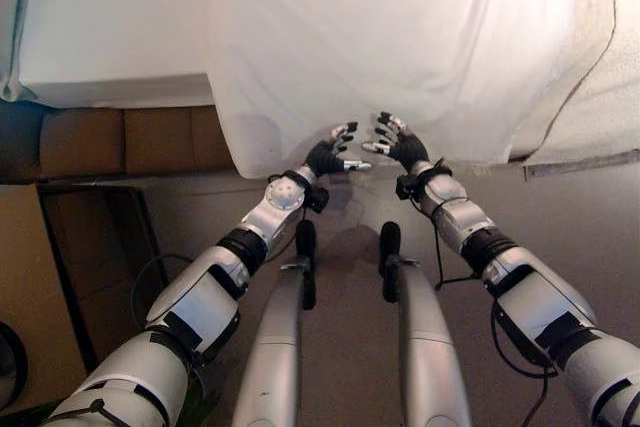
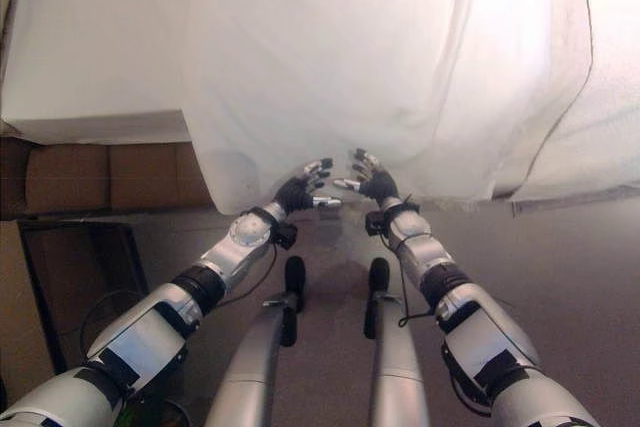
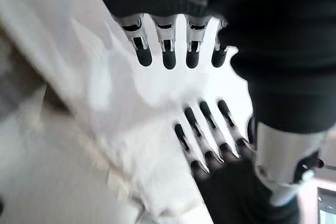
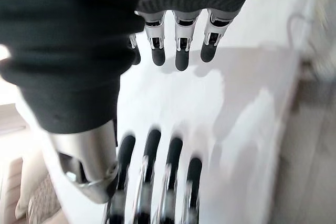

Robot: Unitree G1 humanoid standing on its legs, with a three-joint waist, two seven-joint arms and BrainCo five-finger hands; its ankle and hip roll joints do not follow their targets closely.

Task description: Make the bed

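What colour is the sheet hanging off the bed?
Plain white, no pattern; the sheet shows best in the left eye view.

A sheet [image 1: 400, 47] hangs over the bed's [image 1: 110, 77] near edge, both hands just before it.

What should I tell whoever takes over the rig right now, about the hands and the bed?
Left hand: open, fingers relaxed, holding nothing, close to the sheet's hanging edge.
Right hand: open, empty, beside the left, facing it.
White sheet: draped over the bed's side, its lower edge hanging down near the floor; mattress partly uncovered on the robot's left.
Done: hands brought up to the sheet edge.
Left: grasp the edge, pull and smooth the sheet.
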